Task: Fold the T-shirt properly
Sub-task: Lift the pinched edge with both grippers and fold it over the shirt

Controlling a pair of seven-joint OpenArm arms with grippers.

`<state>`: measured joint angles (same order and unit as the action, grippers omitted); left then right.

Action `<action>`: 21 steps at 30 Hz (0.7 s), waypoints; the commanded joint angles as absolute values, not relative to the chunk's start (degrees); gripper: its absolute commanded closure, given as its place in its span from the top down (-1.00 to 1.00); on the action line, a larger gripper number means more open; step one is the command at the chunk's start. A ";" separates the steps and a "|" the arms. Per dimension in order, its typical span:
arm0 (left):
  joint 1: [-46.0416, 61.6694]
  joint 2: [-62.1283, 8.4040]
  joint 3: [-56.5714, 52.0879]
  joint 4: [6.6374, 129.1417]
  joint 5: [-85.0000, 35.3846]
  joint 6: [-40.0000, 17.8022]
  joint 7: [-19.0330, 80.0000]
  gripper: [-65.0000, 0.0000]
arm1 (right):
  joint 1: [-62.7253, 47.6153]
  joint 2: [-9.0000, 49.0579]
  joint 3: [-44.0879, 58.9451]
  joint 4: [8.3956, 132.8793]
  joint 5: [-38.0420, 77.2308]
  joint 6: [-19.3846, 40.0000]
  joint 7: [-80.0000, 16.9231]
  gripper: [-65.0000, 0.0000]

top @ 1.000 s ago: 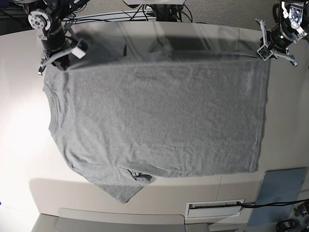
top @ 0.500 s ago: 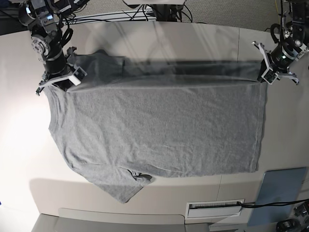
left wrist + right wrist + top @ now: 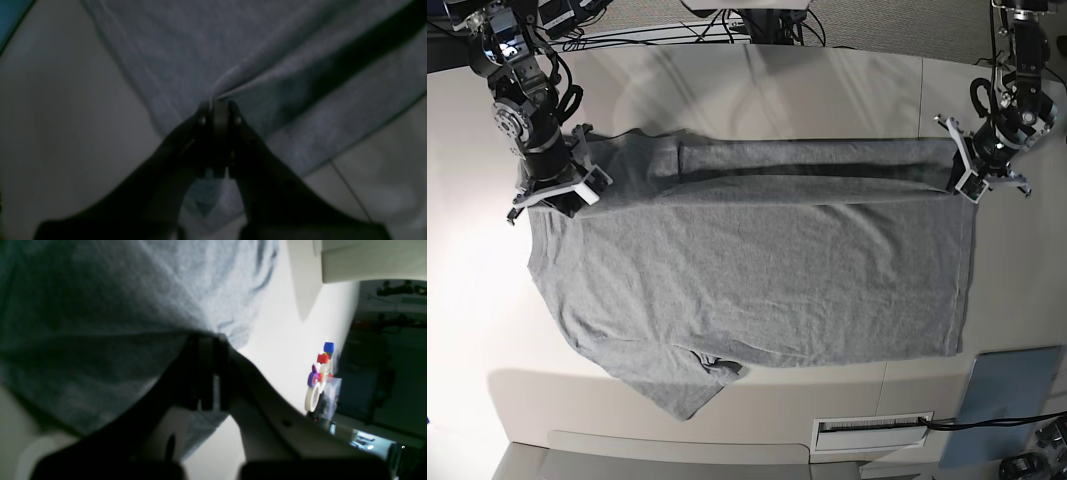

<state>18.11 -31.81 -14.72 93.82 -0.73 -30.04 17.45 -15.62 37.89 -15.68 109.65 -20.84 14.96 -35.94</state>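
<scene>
The heather-grey T-shirt point(image 3: 757, 270) lies spread on the table, plain side up, neck at the left, hem at the right. Its far edge is lifted and drawn over toward the near side as a long fold. My left gripper point(image 3: 972, 182) is shut on the far hem corner; the left wrist view shows the cloth point(image 3: 267, 66) bunching at the closed fingertips point(image 3: 217, 110). My right gripper point(image 3: 557, 195) is shut on the far shoulder by the sleeve; the right wrist view shows cloth point(image 3: 100, 306) draped over the closed jaws point(image 3: 208, 340).
A blue-grey flat panel point(image 3: 1010, 385) lies at the table's near right corner. A white slotted fixture point(image 3: 872, 430) sits at the near edge. Cables run along the far edge. Small coloured toys and a tape roll point(image 3: 320, 380) show in the right wrist view.
Both grippers have moved toward the near side with the shirt's far edge, drawing it further over the body. The folded band has widened.
</scene>
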 commanded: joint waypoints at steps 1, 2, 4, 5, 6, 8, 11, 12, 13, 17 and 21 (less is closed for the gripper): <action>17.10 -32.88 -14.74 94.65 -1.06 -29.52 17.30 -1.00 | -14.04 38.87 -15.84 109.54 -21.69 13.87 -36.07 -1.00; 16.71 -32.88 -14.59 94.65 -1.08 -29.32 18.06 -1.00 | -13.21 38.85 -16.58 108.77 -21.80 13.67 -36.64 -1.00; 15.94 -32.88 -14.48 94.65 -1.08 -29.32 19.14 -1.00 | -11.92 38.87 -18.09 107.79 -22.20 12.95 -37.91 -1.00; 15.84 -32.88 -14.48 94.65 -1.08 -29.32 19.11 -1.00 | -11.53 38.87 -18.52 107.48 -22.44 12.60 -37.98 -1.00; 15.70 -32.88 -14.48 94.65 -1.13 -29.36 19.09 -1.00 | -11.35 38.87 -18.81 107.33 -22.65 12.43 -37.93 -1.00; 15.70 -32.88 -14.48 94.65 -1.13 -29.39 19.07 -1.00 | -11.25 38.87 -18.81 107.22 -22.76 12.10 -37.74 -1.00; 15.70 -32.88 -14.48 94.65 -1.13 -29.36 18.52 -1.00 | -11.27 38.85 -18.81 107.22 -22.70 11.94 -37.74 -1.00; 15.70 -32.86 -14.48 94.65 -1.19 -29.36 18.24 -1.00 | -11.27 38.85 -18.81 107.22 -22.48 11.97 -37.74 -1.00; 15.70 -32.86 -14.48 94.65 -1.21 -29.36 18.00 -1.00 | -11.27 38.87 -18.81 107.22 -22.48 11.97 -37.76 -1.00; 15.53 -32.88 -14.48 94.65 -1.39 -28.84 18.02 -0.49 | -11.25 38.85 -18.81 107.22 -22.48 11.70 -37.74 -0.68; 15.53 -32.88 -14.48 94.65 -3.11 -24.97 18.06 0.07 | -11.27 38.85 -18.81 107.22 -22.26 9.23 -37.93 -0.25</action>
